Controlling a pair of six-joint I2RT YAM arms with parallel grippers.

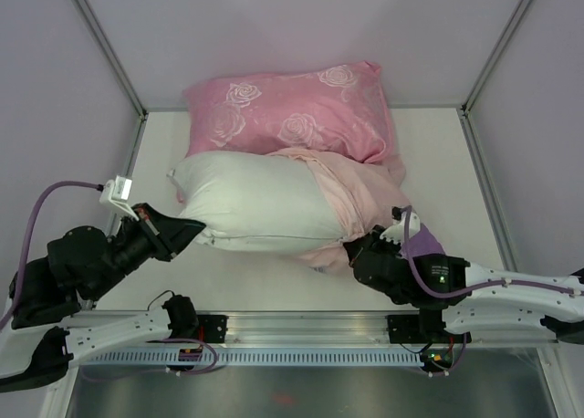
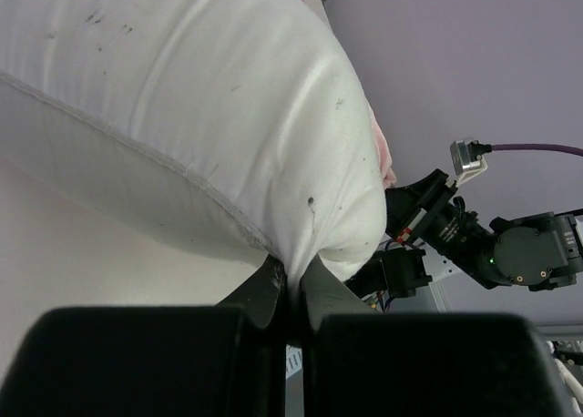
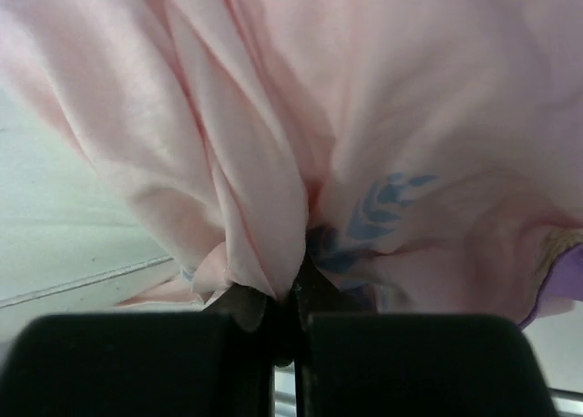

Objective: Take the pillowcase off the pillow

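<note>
The white pillow lies across the table's middle, its left two thirds bare. The pillowcase, turned pale-pink side out, is bunched over the pillow's right end. My left gripper is shut on the pillow's near-left corner; in the left wrist view the white cloth is pinched between the fingers. My right gripper is shut on the pillowcase's bunched near edge; the right wrist view shows pink folds with a blue print pinched at the gripper.
A pink rose-patterned pillow lies behind, touching the white pillow. Grey walls with metal posts close the back and sides. The arms' base rail runs along the near edge. The right arm shows in the left wrist view.
</note>
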